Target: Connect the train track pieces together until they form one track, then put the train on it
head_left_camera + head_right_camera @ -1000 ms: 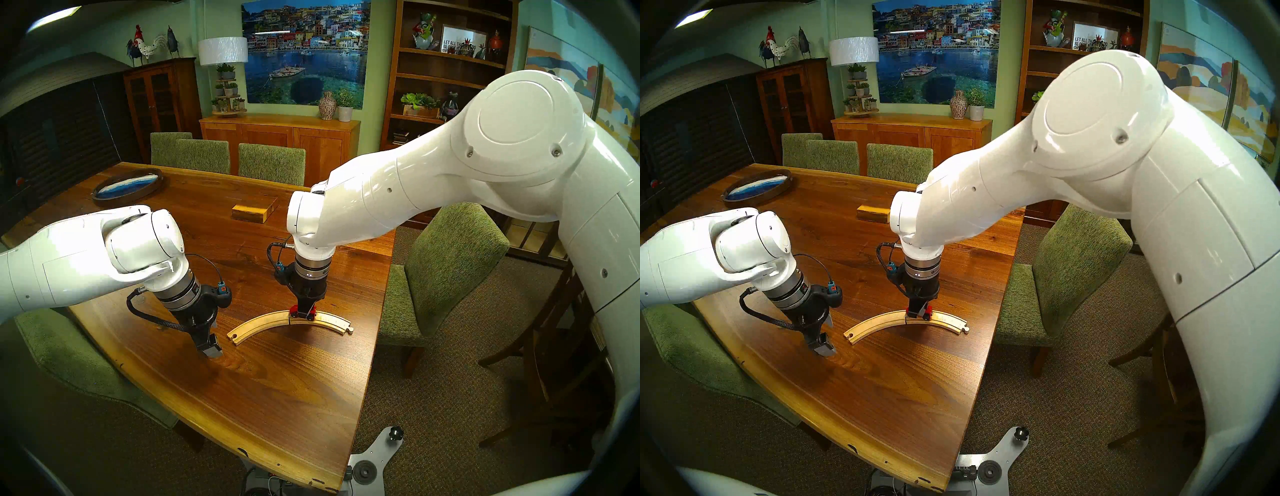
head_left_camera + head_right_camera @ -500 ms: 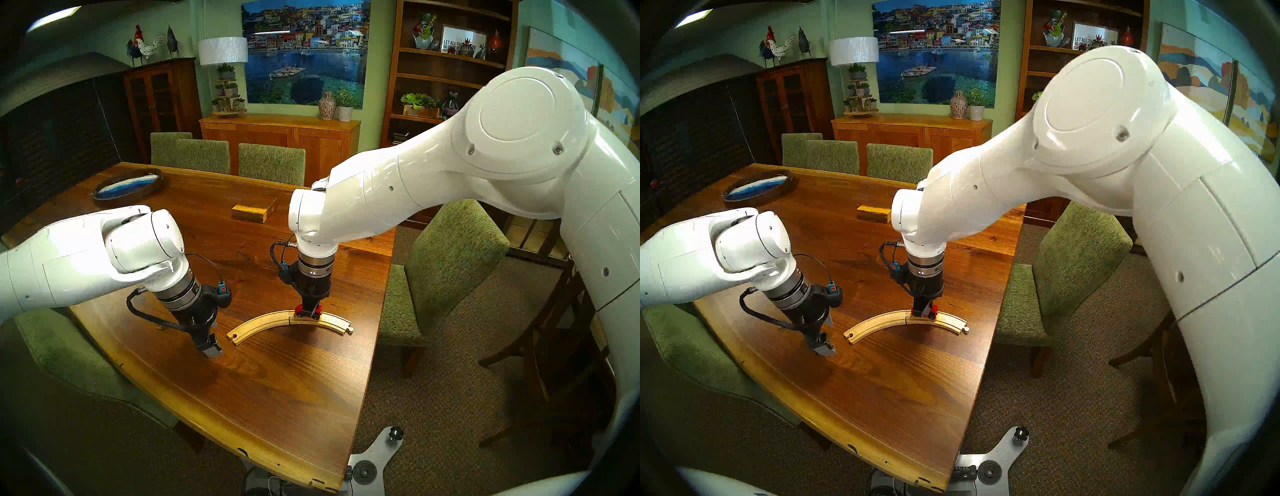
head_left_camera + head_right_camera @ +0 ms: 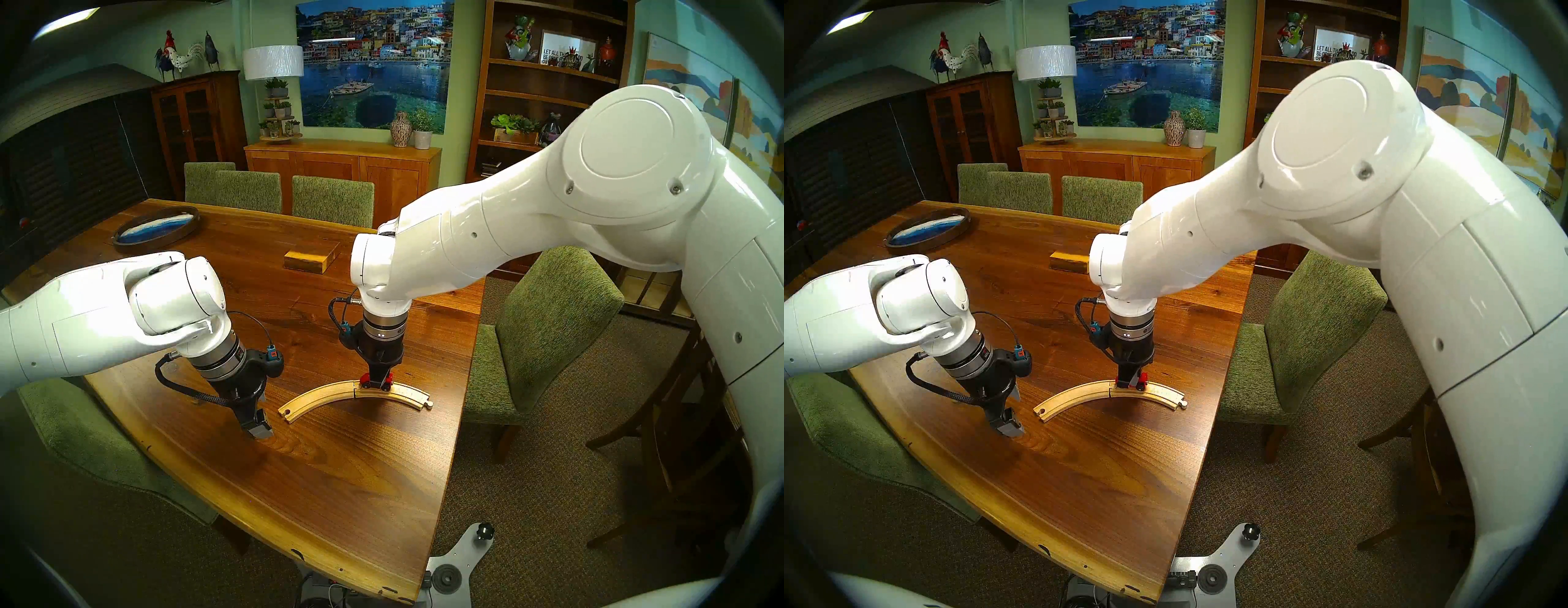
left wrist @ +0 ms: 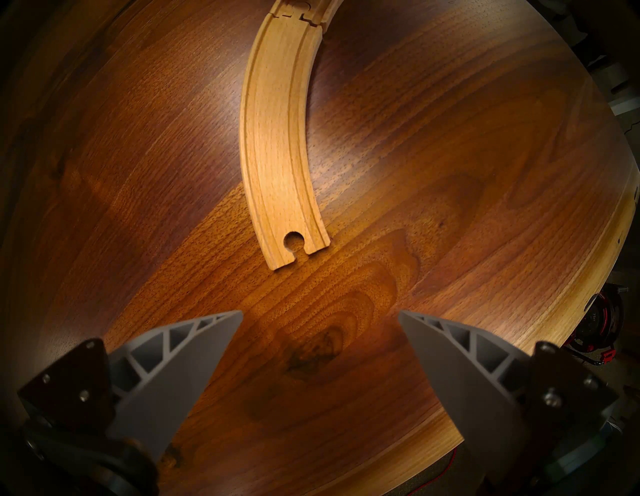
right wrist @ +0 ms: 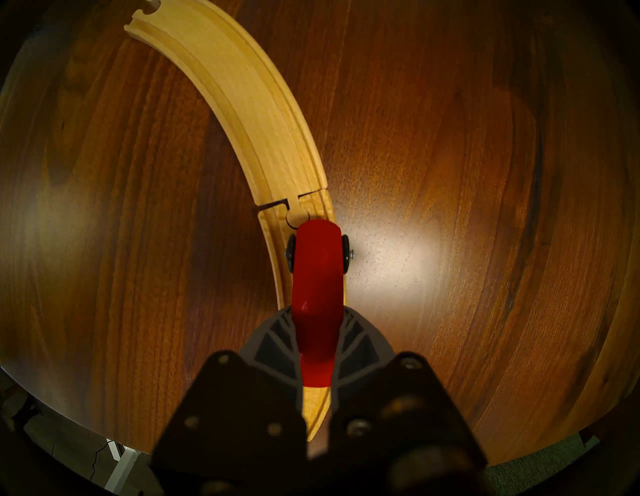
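- Presently, your right end effector (image 3: 376, 379) points straight down with its fingers clenched on the red train (image 5: 317, 277), gripping it at the sides.
- You will see the train over the track (image 3: 326, 395), just to the right of the centre seam in the head views; its dark wheels sit at the grooves, though you cannot tell whether they are fully seated.
- Your left end effector (image 4: 320, 320) is released, fingers spread wide and empty, hanging over bare bench (image 3: 339, 488) near the track's hole end, not touching it.
- The two train track pieces (image 4: 280, 138) are joined peg-in-hole into one pale arc lying flat on the bench.
- Further out you have a yellowish wooden block (image 3: 311, 259) and an oval tray (image 3: 155, 231), both well apart from the track.
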Available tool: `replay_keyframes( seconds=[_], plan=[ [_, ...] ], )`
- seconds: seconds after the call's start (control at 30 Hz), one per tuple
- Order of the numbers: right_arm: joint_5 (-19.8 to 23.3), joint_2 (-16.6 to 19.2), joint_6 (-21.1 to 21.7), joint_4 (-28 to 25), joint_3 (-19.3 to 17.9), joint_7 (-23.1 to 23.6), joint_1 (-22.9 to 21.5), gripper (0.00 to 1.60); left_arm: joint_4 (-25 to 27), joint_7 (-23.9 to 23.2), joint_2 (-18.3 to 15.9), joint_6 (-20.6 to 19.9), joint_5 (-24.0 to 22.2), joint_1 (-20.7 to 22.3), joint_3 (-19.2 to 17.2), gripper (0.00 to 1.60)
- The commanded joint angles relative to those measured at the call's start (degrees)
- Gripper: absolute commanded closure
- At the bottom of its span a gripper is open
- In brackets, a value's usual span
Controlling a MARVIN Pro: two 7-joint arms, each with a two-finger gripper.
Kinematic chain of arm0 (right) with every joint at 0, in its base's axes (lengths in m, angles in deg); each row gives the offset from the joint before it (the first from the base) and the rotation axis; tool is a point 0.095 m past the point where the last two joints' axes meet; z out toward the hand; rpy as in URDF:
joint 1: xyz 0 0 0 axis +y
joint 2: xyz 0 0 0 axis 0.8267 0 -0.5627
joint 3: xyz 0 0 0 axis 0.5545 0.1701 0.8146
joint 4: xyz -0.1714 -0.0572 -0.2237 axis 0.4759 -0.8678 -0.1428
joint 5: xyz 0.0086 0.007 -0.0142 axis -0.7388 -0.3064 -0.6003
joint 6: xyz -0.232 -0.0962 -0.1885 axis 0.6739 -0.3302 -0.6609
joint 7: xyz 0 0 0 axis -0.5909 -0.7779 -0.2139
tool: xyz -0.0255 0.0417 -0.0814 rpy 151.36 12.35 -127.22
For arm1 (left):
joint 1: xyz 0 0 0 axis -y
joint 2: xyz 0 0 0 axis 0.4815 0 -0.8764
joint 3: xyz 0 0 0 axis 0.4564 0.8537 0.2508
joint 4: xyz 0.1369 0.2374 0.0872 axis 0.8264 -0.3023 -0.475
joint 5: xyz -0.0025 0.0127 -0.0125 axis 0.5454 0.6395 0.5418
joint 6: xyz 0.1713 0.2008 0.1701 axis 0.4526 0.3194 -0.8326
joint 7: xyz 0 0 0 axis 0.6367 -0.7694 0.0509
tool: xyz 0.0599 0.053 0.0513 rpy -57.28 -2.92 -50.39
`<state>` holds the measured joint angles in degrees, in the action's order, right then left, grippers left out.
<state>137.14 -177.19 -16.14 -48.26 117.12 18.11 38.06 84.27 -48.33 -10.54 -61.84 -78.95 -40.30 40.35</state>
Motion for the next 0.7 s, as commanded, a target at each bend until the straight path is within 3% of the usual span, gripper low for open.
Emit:
replay_keyframes(
  seconds=[0.0,0.67],
  plan=[
    [-0.43,0.08,-0.3,1.02,-0.06,0.06,-0.9,1.6,-0.12,-0.33,0.01,0.11,0.14,2.01,-1.2,0.0],
    [-1.43,-0.05,-1.44,0.31,0.38,0.87,-0.94,1.6,-0.11,-0.34,0.02,0.11,0.14,2.02,-1.19,0.0]
  ],
)
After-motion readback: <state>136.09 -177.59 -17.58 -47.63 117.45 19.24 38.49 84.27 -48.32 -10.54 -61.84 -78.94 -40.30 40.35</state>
